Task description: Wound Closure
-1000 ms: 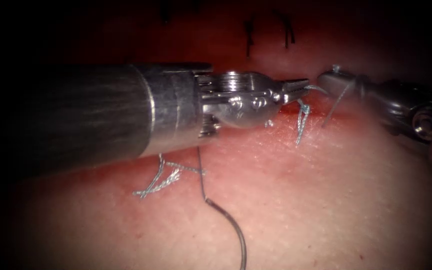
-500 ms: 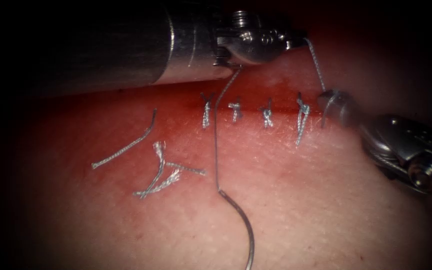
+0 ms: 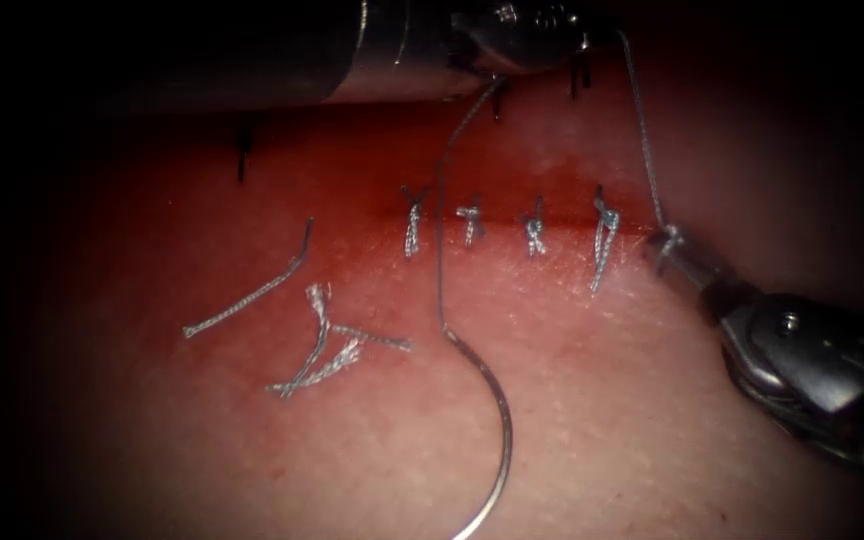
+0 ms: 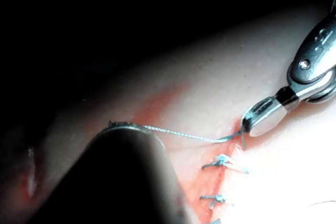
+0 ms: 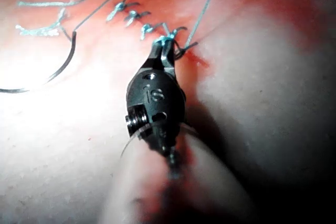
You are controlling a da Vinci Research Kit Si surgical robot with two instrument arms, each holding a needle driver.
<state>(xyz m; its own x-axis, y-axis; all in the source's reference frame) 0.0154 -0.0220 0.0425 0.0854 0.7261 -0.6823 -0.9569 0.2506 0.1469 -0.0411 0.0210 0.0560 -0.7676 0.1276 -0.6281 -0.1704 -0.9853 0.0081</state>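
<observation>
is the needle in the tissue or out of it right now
Out. The needle lies loose on the tissue below the cut, only part of its curve visible, trailing thread; neither tool grips it.

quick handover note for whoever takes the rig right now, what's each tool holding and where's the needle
Left tool: jaws shut on the thin grey thread, above the cut.
Right tool: jaws shut on the same thread at the cut's right end.
Curved steel needle: free, lying on the pink pork tissue below the cut, not in it.
Done: four knotted grey stitches across the cut; cut thread ends lie on the left.
Left: the thread between the tools is taut, not cut.
</observation>
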